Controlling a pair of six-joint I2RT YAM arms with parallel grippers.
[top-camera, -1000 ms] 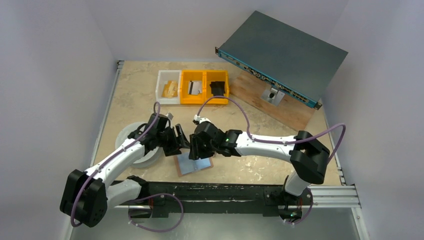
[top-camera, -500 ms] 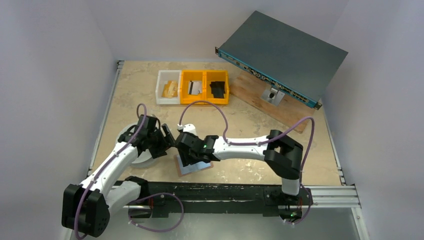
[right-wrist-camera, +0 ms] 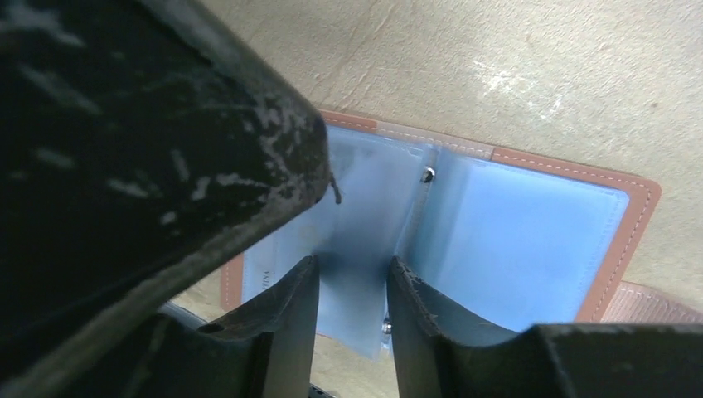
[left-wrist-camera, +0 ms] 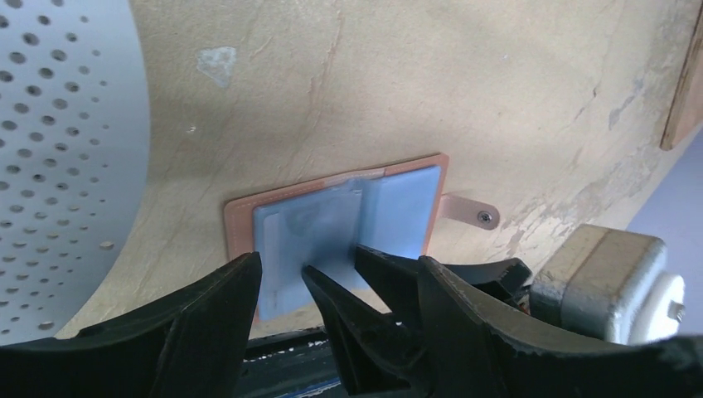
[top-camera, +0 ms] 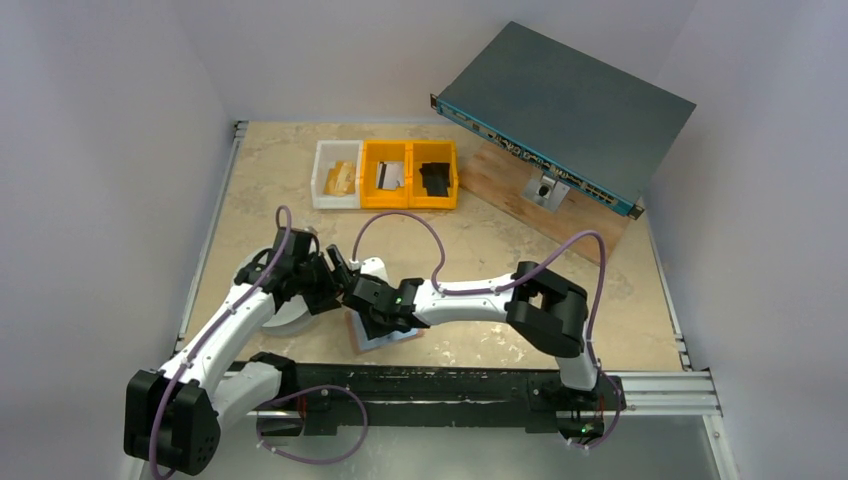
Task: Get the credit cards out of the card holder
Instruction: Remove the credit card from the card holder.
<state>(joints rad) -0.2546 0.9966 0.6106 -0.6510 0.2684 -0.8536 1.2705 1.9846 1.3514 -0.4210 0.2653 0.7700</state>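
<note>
The card holder (top-camera: pixel 390 335) lies open and flat near the table's front edge, with a pinkish-tan rim, pale blue inner faces (left-wrist-camera: pixel 398 207) and its snap tab (left-wrist-camera: pixel 472 212) to one side. My right gripper (right-wrist-camera: pixel 352 278) is down on it. Its fingers (right-wrist-camera: pixel 298 290) stand apart on either side of a raised pale blue leaf (right-wrist-camera: pixel 356 232) by the spine. My left gripper (left-wrist-camera: pixel 338 265) hovers just left of it, open and wide, holding nothing, with the right gripper's fingers (left-wrist-camera: pixel 332 303) showing between its own. No credit cards can be told apart from the blue faces.
A white perforated disc (top-camera: pixel 262 292) sits under the left arm. At the back stand a white bin (top-camera: pixel 337 175) with something yellowish and two yellow bins (top-camera: pixel 410 172). A grey rack unit (top-camera: pixel 565 105) rests on a wooden board (top-camera: pixel 565 215) at the back right.
The right arm has swung left and down onto the open card holder, and its jaws have narrowed. The left gripper drew back to the left beside the disc.
</note>
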